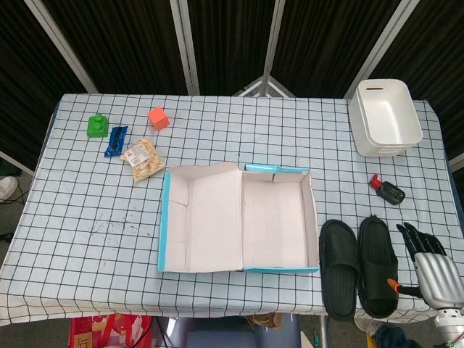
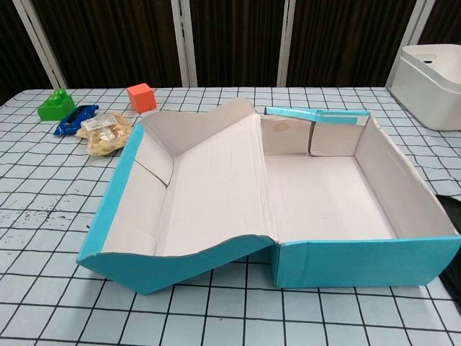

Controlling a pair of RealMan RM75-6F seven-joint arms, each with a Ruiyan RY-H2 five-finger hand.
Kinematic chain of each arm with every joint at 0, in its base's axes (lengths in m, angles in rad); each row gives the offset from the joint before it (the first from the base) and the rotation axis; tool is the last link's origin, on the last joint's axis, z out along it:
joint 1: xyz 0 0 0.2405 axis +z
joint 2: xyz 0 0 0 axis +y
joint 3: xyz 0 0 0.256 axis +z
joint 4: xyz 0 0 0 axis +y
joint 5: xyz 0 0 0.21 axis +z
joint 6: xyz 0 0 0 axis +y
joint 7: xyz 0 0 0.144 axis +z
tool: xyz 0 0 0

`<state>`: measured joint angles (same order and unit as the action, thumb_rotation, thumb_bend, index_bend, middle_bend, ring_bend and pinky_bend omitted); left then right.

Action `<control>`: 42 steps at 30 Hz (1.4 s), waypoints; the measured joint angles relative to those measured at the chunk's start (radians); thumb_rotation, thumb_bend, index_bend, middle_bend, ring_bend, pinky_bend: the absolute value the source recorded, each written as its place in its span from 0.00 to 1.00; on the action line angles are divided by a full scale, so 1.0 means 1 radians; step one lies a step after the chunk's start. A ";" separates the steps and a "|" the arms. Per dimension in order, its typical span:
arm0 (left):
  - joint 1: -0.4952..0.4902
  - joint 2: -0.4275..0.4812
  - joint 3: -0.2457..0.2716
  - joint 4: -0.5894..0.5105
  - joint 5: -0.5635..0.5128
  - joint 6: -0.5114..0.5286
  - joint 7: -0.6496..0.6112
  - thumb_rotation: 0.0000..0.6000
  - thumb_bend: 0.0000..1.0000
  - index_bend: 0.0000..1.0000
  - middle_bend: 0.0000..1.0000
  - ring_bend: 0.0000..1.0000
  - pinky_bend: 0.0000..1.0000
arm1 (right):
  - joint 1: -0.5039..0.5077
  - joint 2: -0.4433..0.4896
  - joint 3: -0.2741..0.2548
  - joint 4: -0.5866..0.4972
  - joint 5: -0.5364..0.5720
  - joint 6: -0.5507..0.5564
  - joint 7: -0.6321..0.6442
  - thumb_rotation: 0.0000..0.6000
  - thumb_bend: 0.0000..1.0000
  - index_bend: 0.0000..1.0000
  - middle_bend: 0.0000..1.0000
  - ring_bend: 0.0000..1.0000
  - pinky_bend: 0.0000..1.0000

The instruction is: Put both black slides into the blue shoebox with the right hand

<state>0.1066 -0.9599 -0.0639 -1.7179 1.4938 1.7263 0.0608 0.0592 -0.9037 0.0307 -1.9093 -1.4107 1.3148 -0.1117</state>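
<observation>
Two black slides lie side by side near the table's front right edge, the left slide [image 1: 338, 269] and the right slide [image 1: 378, 265], just right of the open blue shoebox [image 1: 239, 269]. The shoebox [image 2: 360, 263] is empty, its lid folded out to the left. My right hand [image 1: 429, 265] hovers just right of the right slide, fingers spread and holding nothing. In the chest view only a dark sliver of a slide [image 2: 451, 205] shows at the right edge. My left hand is not visible in either view.
A white tub [image 1: 385, 117] stands at the back right, with a small red-and-black object [image 1: 387, 191] in front of it. At the back left sit a green block [image 1: 96, 125], a blue item [image 1: 115, 141], an orange cube [image 1: 158, 117] and a snack bag [image 1: 143, 159].
</observation>
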 measured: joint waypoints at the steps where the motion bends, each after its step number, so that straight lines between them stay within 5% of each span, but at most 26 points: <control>1: 0.000 -0.002 -0.003 -0.001 -0.007 0.000 0.007 1.00 0.37 0.01 0.00 0.00 0.03 | 0.018 0.027 0.006 -0.023 0.022 -0.035 -0.003 1.00 0.08 0.04 0.06 0.12 0.11; 9: -0.012 -0.031 -0.016 -0.009 -0.038 -0.017 0.092 1.00 0.37 0.01 0.00 0.00 0.03 | 0.250 0.253 0.061 -0.184 0.345 -0.429 -0.077 1.00 0.08 0.02 0.06 0.10 0.11; 16: -0.015 -0.033 -0.013 -0.013 -0.039 -0.026 0.100 1.00 0.37 0.01 0.00 0.00 0.03 | 0.501 0.297 0.051 -0.217 0.693 -0.654 -0.210 1.00 0.08 0.01 0.05 0.10 0.09; 27: -0.013 -0.013 -0.036 0.000 -0.090 -0.036 0.043 1.00 0.37 0.01 0.00 0.00 0.03 | 0.745 0.123 -0.078 -0.153 1.002 -0.668 -0.367 1.00 0.08 0.01 0.05 0.09 0.09; 42: -0.006 -0.036 -0.048 0.066 -0.011 0.041 -0.045 1.00 0.37 0.01 0.00 0.00 0.03 | 0.819 -0.069 -0.206 -0.030 1.104 -0.537 -0.462 1.00 0.08 0.01 0.05 0.08 0.09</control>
<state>0.1002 -0.9958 -0.1118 -1.6522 1.4832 1.7676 0.0161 0.8782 -0.9724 -0.1756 -1.9393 -0.3067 0.7775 -0.5739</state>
